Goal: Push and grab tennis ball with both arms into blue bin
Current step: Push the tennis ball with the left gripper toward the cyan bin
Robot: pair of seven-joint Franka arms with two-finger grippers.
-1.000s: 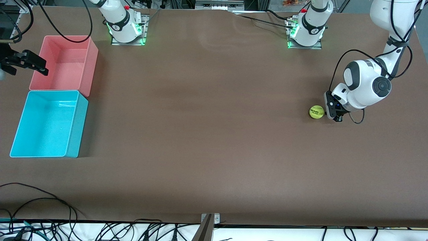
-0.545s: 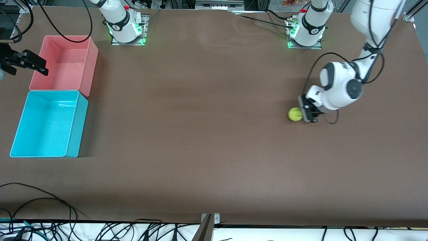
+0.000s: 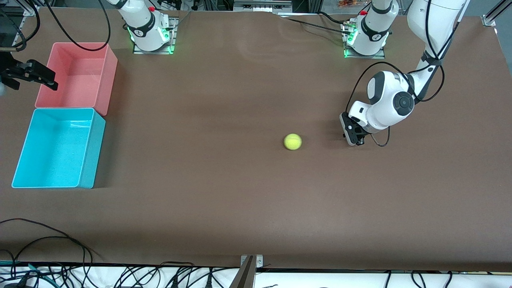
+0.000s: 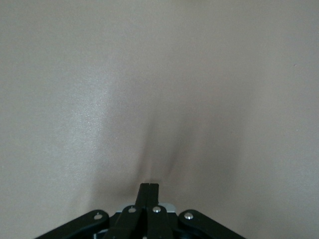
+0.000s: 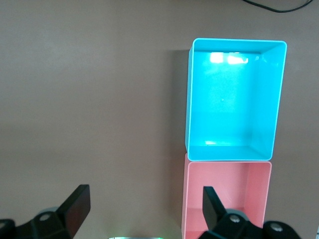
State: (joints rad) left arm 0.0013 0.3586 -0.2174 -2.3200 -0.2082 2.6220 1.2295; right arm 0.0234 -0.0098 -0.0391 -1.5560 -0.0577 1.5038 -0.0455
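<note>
So far only the push looks begun: the tennis ball [image 3: 292, 141] lies alone mid-counter, well apart from the blue bin [image 3: 93, 149] at the right arm's end. The left gripper [image 3: 354, 141], jaws pressed together, sits low by the counter near the ball, not touching; the right gripper [image 3: 35, 74] waits beside the pink bin [image 3: 109, 76], jaws spread. No writing is legible on anything.

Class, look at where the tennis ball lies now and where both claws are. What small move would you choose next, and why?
Probably the right claw, open and beside the pink bin, should come toward the tennis ball. The ball lies loose mid-table, apart from the shut left claw and well short of the blue bin, toward the right arm's end.
</note>
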